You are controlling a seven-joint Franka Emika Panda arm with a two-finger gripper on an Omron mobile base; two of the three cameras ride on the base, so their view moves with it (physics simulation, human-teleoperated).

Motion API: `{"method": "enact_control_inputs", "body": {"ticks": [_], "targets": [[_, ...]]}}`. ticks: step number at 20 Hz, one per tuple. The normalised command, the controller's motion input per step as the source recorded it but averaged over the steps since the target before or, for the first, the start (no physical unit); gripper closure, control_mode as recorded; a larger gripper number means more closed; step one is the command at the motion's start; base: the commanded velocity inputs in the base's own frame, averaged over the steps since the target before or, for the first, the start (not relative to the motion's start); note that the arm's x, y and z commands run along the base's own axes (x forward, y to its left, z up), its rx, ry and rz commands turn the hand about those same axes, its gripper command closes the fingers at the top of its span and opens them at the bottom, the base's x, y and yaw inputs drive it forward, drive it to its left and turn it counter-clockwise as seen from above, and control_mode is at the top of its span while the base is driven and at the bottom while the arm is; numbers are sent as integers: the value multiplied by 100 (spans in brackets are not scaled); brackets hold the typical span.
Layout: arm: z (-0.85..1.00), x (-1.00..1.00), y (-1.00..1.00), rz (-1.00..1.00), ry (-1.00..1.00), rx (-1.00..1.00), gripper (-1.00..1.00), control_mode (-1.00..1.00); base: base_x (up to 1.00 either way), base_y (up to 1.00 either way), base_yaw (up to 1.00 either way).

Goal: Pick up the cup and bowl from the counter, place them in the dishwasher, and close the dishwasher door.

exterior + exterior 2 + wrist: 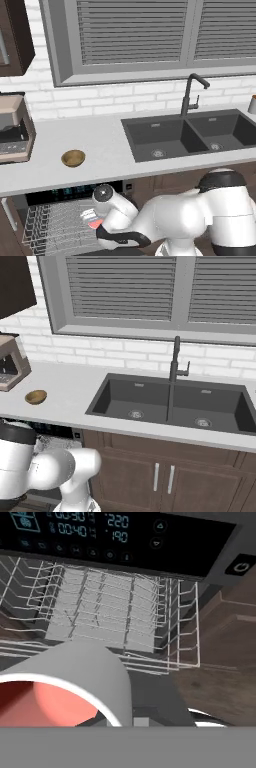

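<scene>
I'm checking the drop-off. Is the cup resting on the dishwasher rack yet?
No. The hand view shows the cup still held above the rack.

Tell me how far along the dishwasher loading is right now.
Done: the cup is off the counter. In hand: the jaws are shut on it over the dishwasher's white rack, not yet released. Left: the bowl sits on the counter by the coffee machine, and the door needs closing.

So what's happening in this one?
The arm is low at the open dishwasher, with its gripper shut on the cup above the white rack; the cup's red interior faces the hand camera. The bowl sits on the counter, left of the sink. The cup is not yet released.
</scene>
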Motion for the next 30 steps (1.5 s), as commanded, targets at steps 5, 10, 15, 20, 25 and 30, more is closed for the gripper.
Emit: {"method": "enact_control_inputs", "body": {"ticks": [5,10,15,20,25,30], "targets": [[-4,16,50,0,-1,-10,100,-100,0,0,0],[1,40,35,-3,0,-3,100,-100,0,0,0],[-10,25,8,0,0,0,100,-100,0,0,0],[-44,28,0,0,0,0,100,-100,0,0,0],[-52,8,12,0,4,0,100,-100,0,0,0],[-16,0,11,6,15,0,100,-100,0,0,0]]}}
